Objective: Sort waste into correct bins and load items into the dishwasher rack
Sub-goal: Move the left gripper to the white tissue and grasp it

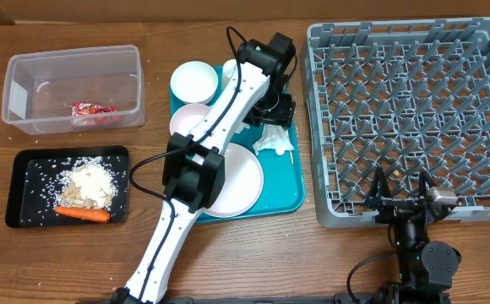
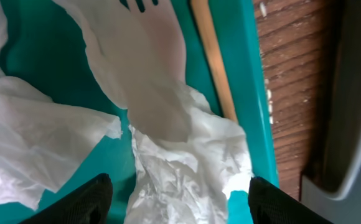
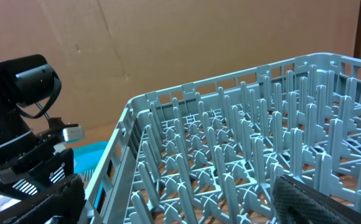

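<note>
A crumpled white napkin lies between the jaws of the left gripper, which stand spread to either side of it, not clamped on it. Just beyond the jaws lies a white plastic fork, with a thin wooden stick on the right jaw's side, all on the teal tray. The left arm stretches long across the tray, wrist bent down. The right gripper hovers at the near wall of the dishwasher rack, jaws released and empty.
</note>
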You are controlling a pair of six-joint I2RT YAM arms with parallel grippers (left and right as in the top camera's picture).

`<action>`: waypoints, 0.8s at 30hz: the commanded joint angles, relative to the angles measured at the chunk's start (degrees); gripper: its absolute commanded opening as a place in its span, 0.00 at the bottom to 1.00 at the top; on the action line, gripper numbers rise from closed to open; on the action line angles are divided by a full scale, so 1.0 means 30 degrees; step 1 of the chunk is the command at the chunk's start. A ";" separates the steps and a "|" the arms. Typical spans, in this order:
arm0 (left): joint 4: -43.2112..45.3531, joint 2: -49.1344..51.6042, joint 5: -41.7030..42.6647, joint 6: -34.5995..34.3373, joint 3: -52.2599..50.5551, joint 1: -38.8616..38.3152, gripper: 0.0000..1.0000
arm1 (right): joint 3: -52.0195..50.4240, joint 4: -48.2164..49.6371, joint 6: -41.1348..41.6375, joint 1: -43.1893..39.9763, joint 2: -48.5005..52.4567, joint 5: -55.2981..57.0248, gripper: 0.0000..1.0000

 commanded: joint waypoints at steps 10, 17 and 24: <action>0.0299 0.0364 -0.0233 -0.0459 -0.1734 0.0007 0.34 | -0.0197 0.0109 0.0066 -0.0058 -0.0124 -0.0036 1.00; -0.1027 0.0357 -0.0233 -0.0393 -0.0095 0.0022 0.13 | -0.0204 0.0109 0.0066 -0.0058 -0.0124 -0.0036 1.00; -0.2725 0.0357 0.0437 -0.0386 0.3075 0.0051 0.04 | -0.0197 0.0109 0.0066 -0.0058 -0.0124 -0.0036 1.00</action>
